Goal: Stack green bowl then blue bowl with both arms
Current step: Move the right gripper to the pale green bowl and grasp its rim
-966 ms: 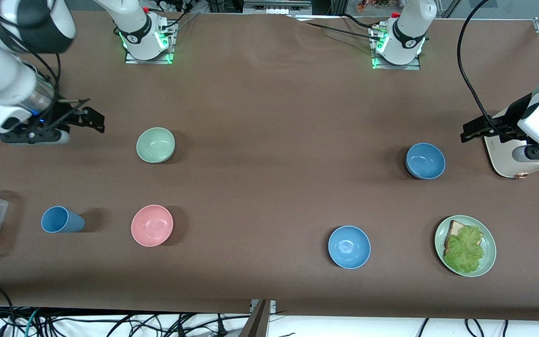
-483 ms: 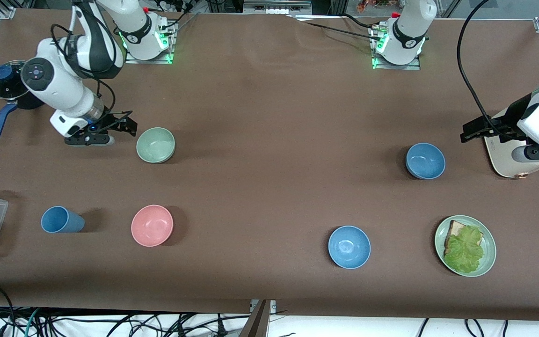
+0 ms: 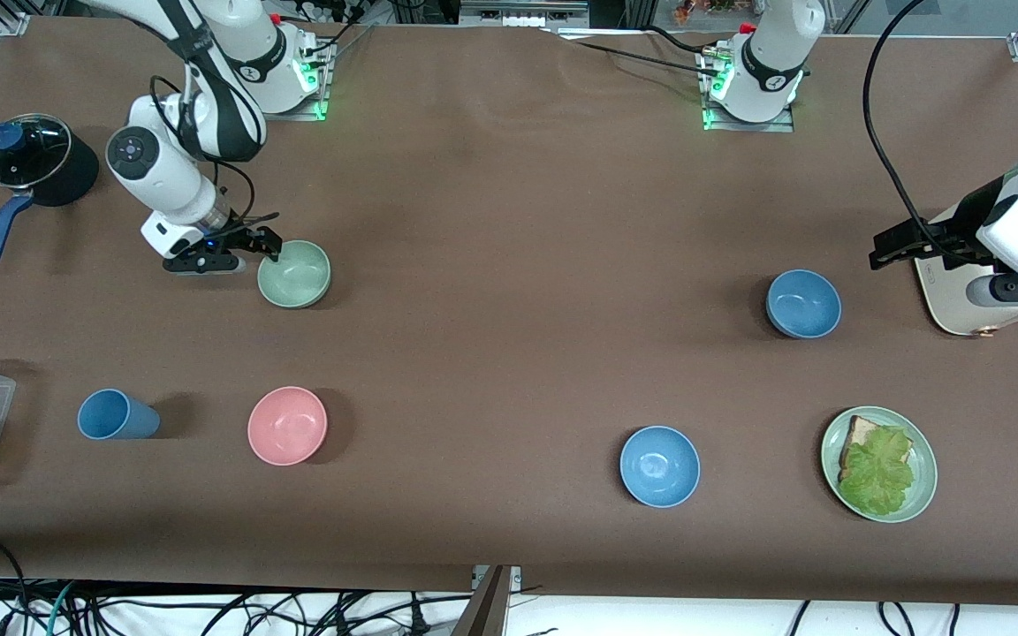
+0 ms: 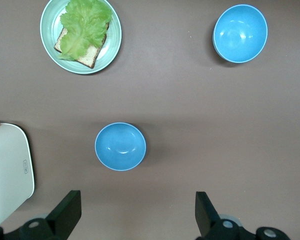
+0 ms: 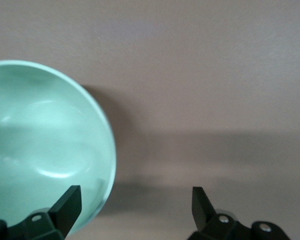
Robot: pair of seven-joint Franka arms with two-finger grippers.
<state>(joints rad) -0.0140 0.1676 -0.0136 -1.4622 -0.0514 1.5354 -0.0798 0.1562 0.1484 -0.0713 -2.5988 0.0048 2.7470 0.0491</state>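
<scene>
Sage-green, the green bowl (image 3: 294,274) sits on the brown counter (image 3: 509,353); the right gripper (image 3: 254,246) hovers at its rim, jaws apart, one inside, one outside; lower squarely before pinching the rim; the left gripper (image 3: 893,248) waits, jaws apart, over the counter beside the blue bowl (image 3: 803,304).

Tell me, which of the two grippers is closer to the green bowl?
The right. The right gripper, open, sits at the green bowl's rim. The left gripper, open, waits at the left arm's end of the table, near the blue bowl.
</scene>
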